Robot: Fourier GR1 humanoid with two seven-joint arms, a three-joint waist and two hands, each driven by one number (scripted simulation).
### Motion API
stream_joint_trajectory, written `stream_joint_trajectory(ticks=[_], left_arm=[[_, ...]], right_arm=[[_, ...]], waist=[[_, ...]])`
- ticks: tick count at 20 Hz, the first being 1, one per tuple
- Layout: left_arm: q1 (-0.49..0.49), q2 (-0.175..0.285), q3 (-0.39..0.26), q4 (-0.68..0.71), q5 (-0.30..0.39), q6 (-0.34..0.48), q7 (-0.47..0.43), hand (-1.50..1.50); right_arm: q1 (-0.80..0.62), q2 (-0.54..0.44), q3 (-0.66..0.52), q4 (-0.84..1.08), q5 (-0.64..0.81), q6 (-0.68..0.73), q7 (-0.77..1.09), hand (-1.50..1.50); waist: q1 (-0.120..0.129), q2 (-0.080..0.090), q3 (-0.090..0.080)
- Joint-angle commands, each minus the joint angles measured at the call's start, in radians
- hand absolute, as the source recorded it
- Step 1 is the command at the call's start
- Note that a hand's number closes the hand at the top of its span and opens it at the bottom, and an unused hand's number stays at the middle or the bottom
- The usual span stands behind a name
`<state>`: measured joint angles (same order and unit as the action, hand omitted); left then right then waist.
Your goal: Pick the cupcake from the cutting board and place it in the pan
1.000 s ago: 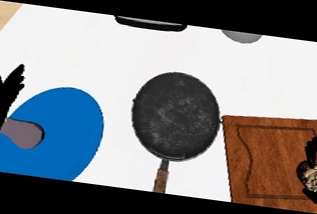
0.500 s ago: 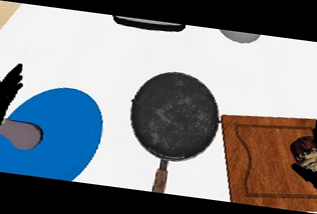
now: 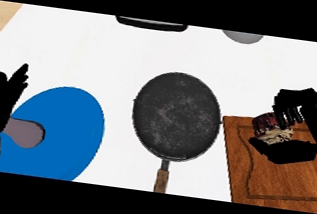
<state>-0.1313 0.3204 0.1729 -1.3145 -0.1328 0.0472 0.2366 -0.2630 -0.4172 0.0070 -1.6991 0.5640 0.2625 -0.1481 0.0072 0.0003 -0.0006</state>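
Your right hand (image 3: 313, 112) curls round the small brown cupcake (image 3: 270, 128) at the top edge of the wooden cutting board (image 3: 277, 190). The round black pan (image 3: 175, 115) lies to its left, mid-frame.

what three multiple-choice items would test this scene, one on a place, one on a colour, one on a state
1. Where is the dark round metal pan?
A. between the round plate and the brown wooden cutting board
B. on the board
C. at the counter's far edge
2. What colour is the round plate?
A. red
B. blue
C. white
3. What is the right hand doing?
A. lying flat on the counter
B. curled round the dark-topped cupcake
C. gripping the pan's handle
Key: 1 A, plate at its left, board at its right; 2 B, its face is blue; 3 B, fingers and thumb enclose the cupcake.
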Motion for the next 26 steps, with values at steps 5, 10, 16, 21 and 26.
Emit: stream_joint_trajectory(ticks=[5,10,16,21,26], left_arm=[[-0.024,-0.016,0.001,0.014,-0.006,0.002,0.002,0.00],[-0.013,-0.013,0.004,0.026,-0.011,-0.012,-0.023,0.00],[-0.005,0.002,0.028,0.007,0.004,-0.034,-0.014,0.00],[-0.019,-0.007,0.006,-0.015,-0.007,-0.035,-0.013,0.00],[-0.070,0.024,0.019,0.006,0.002,-0.062,0.033,0.00]], right_arm=[[-0.173,0.256,0.143,0.225,0.099,-0.097,0.142,1.50],[-0.368,0.314,0.111,0.451,0.116,-0.088,0.182,1.50],[-0.417,0.414,0.177,0.704,0.141,-0.270,0.126,1.50],[-0.486,0.416,0.292,1.005,-0.003,-0.457,0.007,1.50],[-0.512,0.417,0.383,1.092,-0.250,-0.453,0.022,-1.50]], waist=[[0.006,0.003,0.001],[0.007,0.003,0.000],[0.007,0.002,0.001],[0.051,0.014,0.002],[0.064,0.015,0.002]])
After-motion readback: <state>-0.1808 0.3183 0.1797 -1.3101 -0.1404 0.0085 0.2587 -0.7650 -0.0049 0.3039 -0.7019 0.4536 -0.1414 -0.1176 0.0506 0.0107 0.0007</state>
